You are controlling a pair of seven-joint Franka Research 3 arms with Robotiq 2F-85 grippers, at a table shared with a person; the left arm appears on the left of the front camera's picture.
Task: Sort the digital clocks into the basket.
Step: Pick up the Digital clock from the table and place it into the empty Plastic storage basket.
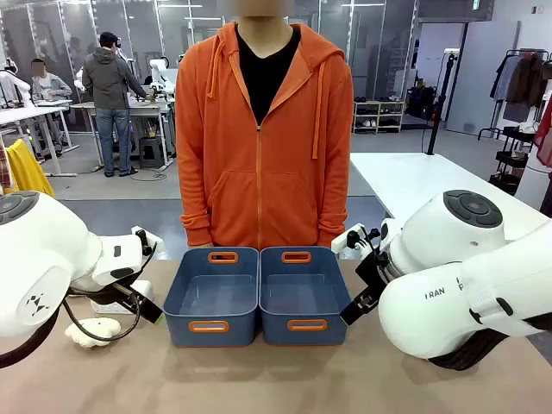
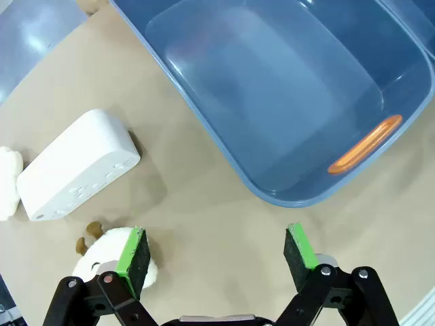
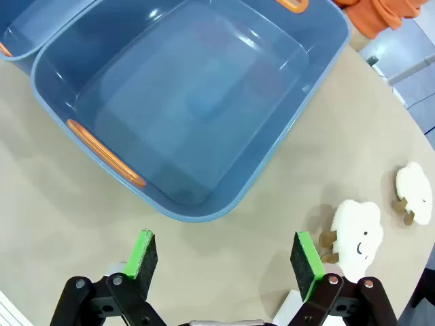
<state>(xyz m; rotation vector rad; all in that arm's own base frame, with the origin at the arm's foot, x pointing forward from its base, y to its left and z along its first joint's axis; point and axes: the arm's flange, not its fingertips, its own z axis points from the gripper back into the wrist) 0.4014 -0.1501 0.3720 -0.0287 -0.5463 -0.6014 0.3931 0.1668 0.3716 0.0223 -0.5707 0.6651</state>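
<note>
1. Clock [image 2: 78, 166] is lying on the surface [image 2: 204, 224] up and to the left of the left claw [image 2: 217, 255] in the left wrist view. It is sitting off the claw's line, not between the pads. Its long axis is running diagonally, lower left to upper right, roughly parallel with the near wall of the left bin [image 2: 272, 102].
2. The left arm is sitting nearer. In the front view the clock [image 1: 112, 305] is resting just under the left claw [image 1: 148, 309], beside the left bin [image 1: 179, 293].
3. The left claw is hanging released, pads spread wide with nothing between them, pointing down at bare surface. A cloud toy [image 2: 102, 261] is sitting just behind one pad and may be getting in the way.
4. The right claw [image 3: 224, 258] is likewise gaping and empty beside the right bin [image 3: 190, 102], with two cloud toys off to its side. I cannot tell where a second clock is lying.
5. Both bins are standing empty, side by side and touching. The coming move is probably calling for shifting the left claw over the clock and rolling the wrist so the pads are straddling its short width.
</note>
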